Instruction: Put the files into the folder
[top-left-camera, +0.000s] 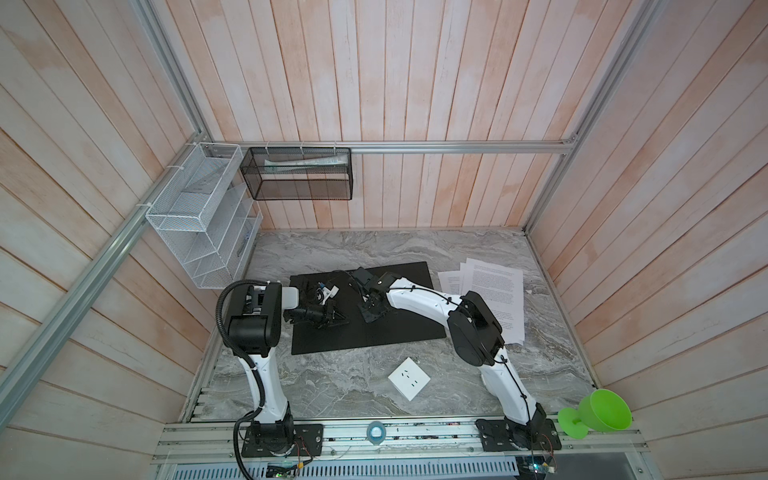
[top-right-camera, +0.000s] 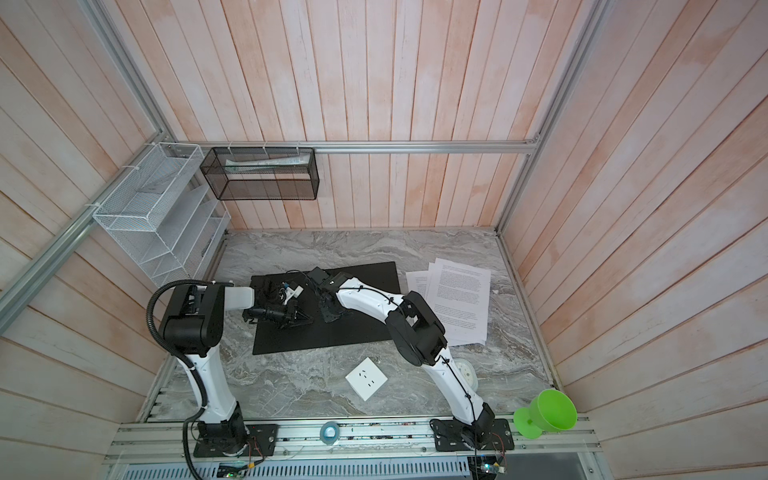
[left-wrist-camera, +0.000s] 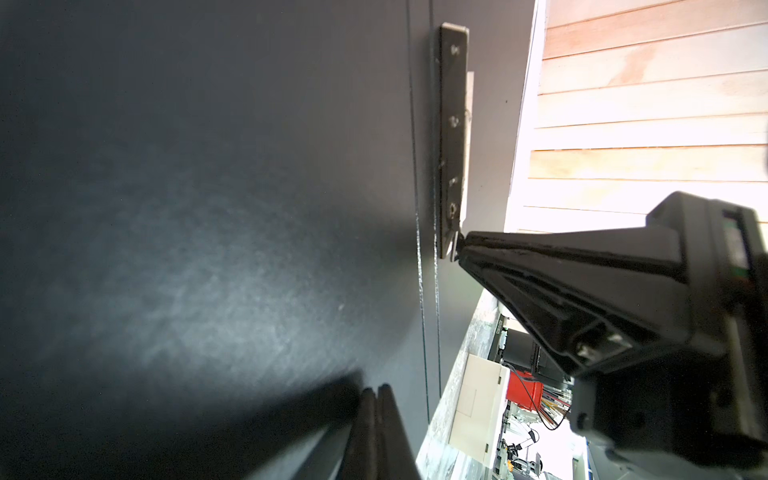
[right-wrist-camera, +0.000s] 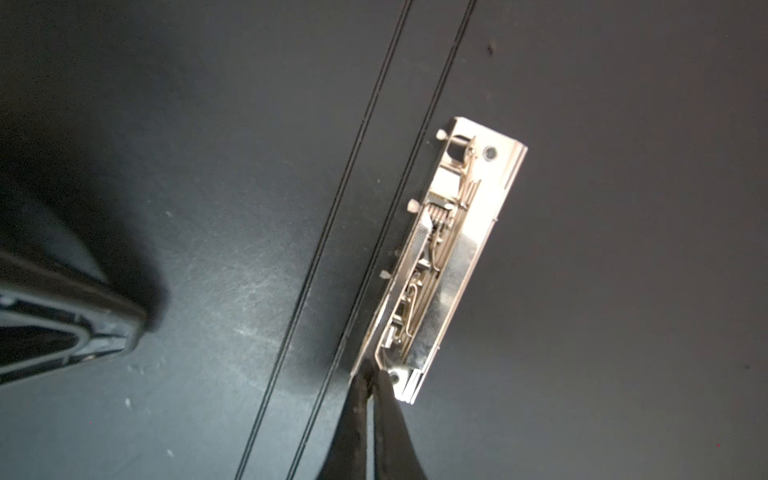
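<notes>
The folder (top-left-camera: 407, 320) (top-right-camera: 365, 320) lies open on the marble table, black inside facing up. Its metal clip (right-wrist-camera: 453, 249) (left-wrist-camera: 451, 124) sits beside the spine creases. My right gripper (right-wrist-camera: 369, 374) (top-left-camera: 369, 319) is shut, its tips pinching the thin lever at one end of the clip. My left gripper (left-wrist-camera: 376, 392) (top-left-camera: 347, 321) is shut with nothing in it, its tips pressed on the black inside left of the spine. The files (top-left-camera: 494, 291) (top-right-camera: 461, 295), white printed sheets, lie loosely fanned on the table right of the folder, partly hidden by my right arm.
A white socket plate (top-left-camera: 409, 378) lies in front of the folder. A green funnel-shaped cup (top-left-camera: 598, 411) stands at the front right corner. A white mesh rack (top-left-camera: 199, 216) and a black mesh rack (top-left-camera: 299, 174) hang at the back left. A tape roll (top-left-camera: 376, 432) sits on the front rail.
</notes>
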